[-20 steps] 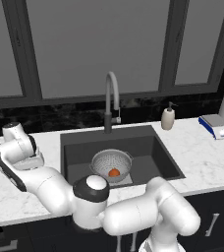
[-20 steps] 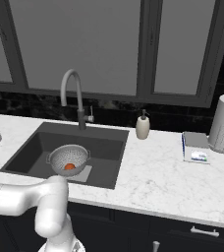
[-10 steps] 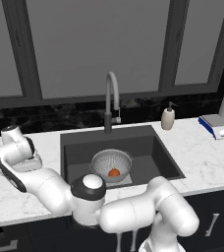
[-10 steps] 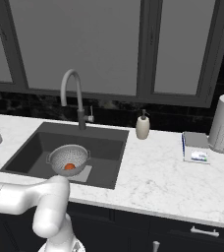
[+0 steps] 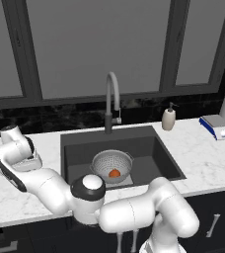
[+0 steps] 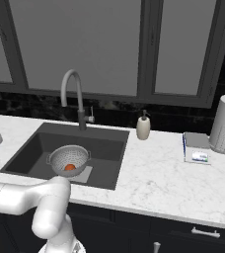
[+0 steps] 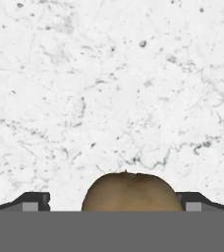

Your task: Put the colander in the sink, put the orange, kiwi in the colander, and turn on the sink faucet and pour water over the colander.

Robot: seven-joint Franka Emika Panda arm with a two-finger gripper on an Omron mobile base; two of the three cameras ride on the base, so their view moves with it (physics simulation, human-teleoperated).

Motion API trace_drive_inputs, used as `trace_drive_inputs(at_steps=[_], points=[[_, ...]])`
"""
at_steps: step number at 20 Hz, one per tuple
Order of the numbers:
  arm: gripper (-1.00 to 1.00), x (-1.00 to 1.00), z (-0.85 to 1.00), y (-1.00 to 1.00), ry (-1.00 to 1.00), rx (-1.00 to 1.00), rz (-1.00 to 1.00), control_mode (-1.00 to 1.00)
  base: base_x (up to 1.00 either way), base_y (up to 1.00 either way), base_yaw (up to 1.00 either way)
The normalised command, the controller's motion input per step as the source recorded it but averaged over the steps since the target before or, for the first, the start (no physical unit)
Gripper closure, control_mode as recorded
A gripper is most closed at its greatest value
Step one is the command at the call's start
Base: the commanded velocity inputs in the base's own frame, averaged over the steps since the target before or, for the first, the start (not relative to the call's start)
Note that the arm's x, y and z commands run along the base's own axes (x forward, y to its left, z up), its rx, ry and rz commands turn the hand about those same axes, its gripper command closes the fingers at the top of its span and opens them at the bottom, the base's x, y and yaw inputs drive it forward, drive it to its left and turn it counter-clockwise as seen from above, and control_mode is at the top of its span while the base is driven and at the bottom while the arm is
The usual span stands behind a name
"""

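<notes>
A: Looking at the small oval olive-brown kiwi [image 7: 131,192]. Lying on the white marble counter [image 7: 109,74], left of the sink, right between the dark tips of the two-finger gripper [image 7: 115,203].

B: Gripping it?

A: Not clamping, judging by the hand view. Standing spread on either side, with a bare gap showing at the left finger [image 7: 35,202].

B: Pointing which way?

A: Showing a small nub towards the top of the hand view and spreading wide from finger to finger. Hiding its lower part at the view's edge, so not settling the long axis for sure.

B: Worrying about what?

A: Closing off-centre, probably. Sitting nearer the right finger, so risking a shove sideways, a roll across the smooth marble, or a squirt out of a shallow pinch.

B: And beyond that?

A: Carrying it over the rim of the large rectangular dark grey sink [image 5: 149,148] to the round silver-grey pierced colander [image 5: 112,165]. Risking a drop beside the bowl, or a knock against the small round orange [image 5: 114,173] lying inside it, or against the tall grey gooseneck faucet [image 5: 112,99].
</notes>
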Motion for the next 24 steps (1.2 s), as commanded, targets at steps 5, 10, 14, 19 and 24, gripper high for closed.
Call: trace_drive_inputs(at_steps=[5,10,14,19,24], points=[[1.00,0.00,0.00,0.00,0.00,0.00,0.00,-1.00,0.00,0.00,0.00],[1.00,0.00,0.00,0.00,0.00,0.00,0.00,-1.00,0.00,0.00,0.00],[1.00,0.00,0.00,0.00,0.00,0.00,0.00,-1.00,0.00,0.00,0.00],[1.00,0.00,0.00,-0.01,0.00,0.00,0.00,-1.00,0.00,0.00,0.00],[1.00,-0.17,0.14,-0.49,0.00,0.00,-0.02,-1.00,0.00,0.00,0.00]])
